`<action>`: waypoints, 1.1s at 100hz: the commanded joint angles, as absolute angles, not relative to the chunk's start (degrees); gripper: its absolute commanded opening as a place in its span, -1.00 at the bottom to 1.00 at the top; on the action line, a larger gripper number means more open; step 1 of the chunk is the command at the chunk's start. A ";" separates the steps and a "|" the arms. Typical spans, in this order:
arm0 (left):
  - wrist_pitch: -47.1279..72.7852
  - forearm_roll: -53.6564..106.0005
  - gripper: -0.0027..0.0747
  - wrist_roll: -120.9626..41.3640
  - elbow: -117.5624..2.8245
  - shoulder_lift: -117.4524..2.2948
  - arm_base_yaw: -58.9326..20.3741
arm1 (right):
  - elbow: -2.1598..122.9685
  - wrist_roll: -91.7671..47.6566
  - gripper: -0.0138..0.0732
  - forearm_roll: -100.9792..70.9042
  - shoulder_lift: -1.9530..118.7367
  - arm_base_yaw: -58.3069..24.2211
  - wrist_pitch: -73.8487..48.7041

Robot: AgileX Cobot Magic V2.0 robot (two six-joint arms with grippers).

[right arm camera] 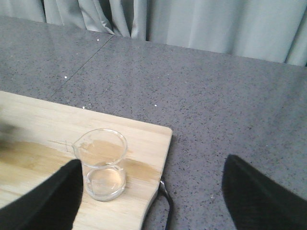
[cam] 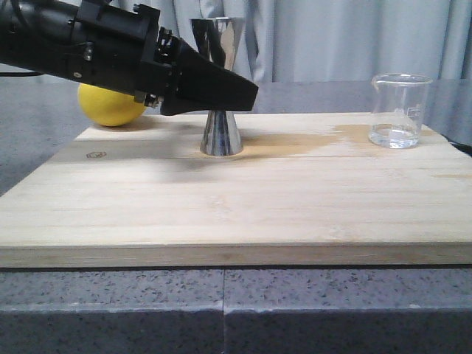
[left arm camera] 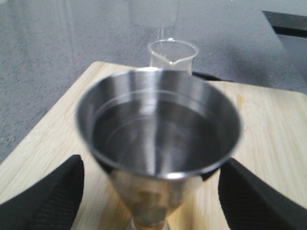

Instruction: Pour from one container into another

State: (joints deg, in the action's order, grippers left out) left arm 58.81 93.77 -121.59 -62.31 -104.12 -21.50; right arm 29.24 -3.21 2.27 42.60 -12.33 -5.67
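Front view: steel jigger (cam: 220, 88) upright at upper centre of frame, on the far half of a bamboo cutting board (cam: 236, 214), upper cone partly hidden behind the black left gripper (cam: 221, 92) reaching in from the upper left. Glass beaker (cam: 399, 110) upright at the right edge of frame, on the far right corner of the board, well apart from the jigger, a little clear liquid in the bottom. Darker wet-looking stain across the board between the two containers. Yellow lemon (cam: 109, 105) at left, behind the gripper, at the board's far left corner. Grey speckled countertop (cam: 221, 302) along the bottom; pale curtain (cam: 354, 37) across the top.

Left wrist view: jigger's open mouth (left arm camera: 158, 134) filling the centre, somewhat blurred, black fingers (left arm camera: 48, 196) spread to either side of it at lower left and lower right. Jaws apart; contact with the steel not discernible. Beaker (left arm camera: 172, 53) just above the jigger's rim, top centre.

Right wrist view: beaker (right arm camera: 102, 163) at lower left, near the board's corner (right arm camera: 153, 139). Right gripper (right arm camera: 153, 206) with jaws wide apart, fingers (right arm camera: 43, 201) at both lower corners, nothing between them; bare countertop (right arm camera: 216, 96) across most of the frame.
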 commanded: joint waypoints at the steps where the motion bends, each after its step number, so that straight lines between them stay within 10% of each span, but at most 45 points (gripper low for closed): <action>1: 59.97 94.81 0.46 -119.10 -63.84 -100.24 -21.21 | 31.42 -3.63 0.54 2.99 42.20 -12.40 -0.95; 52: 51.33 73.34 0.46 -97.59 -63.84 -90.77 -21.11 | 31.42 -3.63 0.54 2.99 42.20 -12.40 -0.95; 110: 46.61 15.30 0.46 -26.69 -63.84 -68.19 -21.11 | 31.58 -3.37 0.54 -2.00 42.20 -12.40 -3.04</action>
